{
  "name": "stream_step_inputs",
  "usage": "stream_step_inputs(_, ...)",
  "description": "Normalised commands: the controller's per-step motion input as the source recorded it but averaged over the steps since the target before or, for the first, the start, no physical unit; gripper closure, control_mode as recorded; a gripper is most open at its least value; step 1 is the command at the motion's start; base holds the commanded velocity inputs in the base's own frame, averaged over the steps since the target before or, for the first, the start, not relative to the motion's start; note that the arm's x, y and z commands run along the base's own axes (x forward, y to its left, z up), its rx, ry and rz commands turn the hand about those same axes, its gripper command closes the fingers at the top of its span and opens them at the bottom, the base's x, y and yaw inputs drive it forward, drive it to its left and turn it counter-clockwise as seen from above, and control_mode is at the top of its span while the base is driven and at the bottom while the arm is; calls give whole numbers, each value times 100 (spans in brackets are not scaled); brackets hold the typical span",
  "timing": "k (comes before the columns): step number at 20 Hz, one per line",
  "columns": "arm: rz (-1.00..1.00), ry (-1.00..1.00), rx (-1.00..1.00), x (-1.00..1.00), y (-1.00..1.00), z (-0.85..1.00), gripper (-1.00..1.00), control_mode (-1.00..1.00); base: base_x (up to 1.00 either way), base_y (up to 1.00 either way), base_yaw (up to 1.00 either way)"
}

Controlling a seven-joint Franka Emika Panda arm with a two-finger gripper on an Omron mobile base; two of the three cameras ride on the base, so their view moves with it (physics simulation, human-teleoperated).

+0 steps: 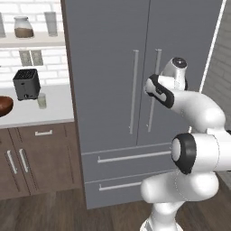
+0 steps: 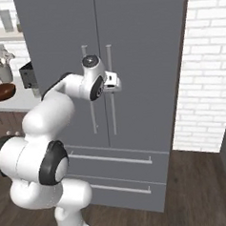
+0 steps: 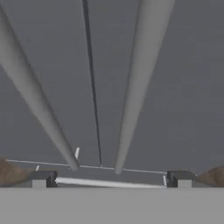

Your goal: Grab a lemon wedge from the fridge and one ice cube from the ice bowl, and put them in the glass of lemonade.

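Note:
The grey fridge point(image 1: 113, 67) point(image 2: 143, 46) stands with both doors shut, so the lemon wedge is hidden. My gripper point(image 2: 116, 82) point(image 3: 111, 180) is open and empty, held close to the doors at mid height by the right door's handle point(image 2: 112, 100). In the hand view both long handles point(image 3: 135, 87) and the door seam point(image 3: 92, 87) run up between my fingertips point(image 3: 43, 179). The glass of lemonade point(image 1: 42, 100) stands on the white counter point(image 1: 54, 113) left of the fridge. The ice bowl point(image 1: 3, 106) point(image 2: 2, 91) sits further left.
A dark toaster point(image 1: 26, 83) stands behind the glass. A utensil cup point(image 2: 3, 72) sits behind the bowl. Two fridge drawers point(image 1: 131, 158) lie below the doors. Brown cabinets point(image 1: 36, 158) are under the counter. A white brick wall point(image 2: 208, 79) flanks the fridge's right side.

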Motion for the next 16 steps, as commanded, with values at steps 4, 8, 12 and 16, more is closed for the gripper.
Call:
stream_step_inputs(4,-16,4,0,23,-33,-5,-100,-100,0,0,0)
stream_step_inputs(8,0,0,2,1,-11,-8,-100,-100,0,0,0)
stream_step_inputs(12,7,0,2,1,0,-40,-100,-100,0,0,0)
stream_step_inputs(16,6,0,0,14,0,-45,-100,-100,0,0,0)
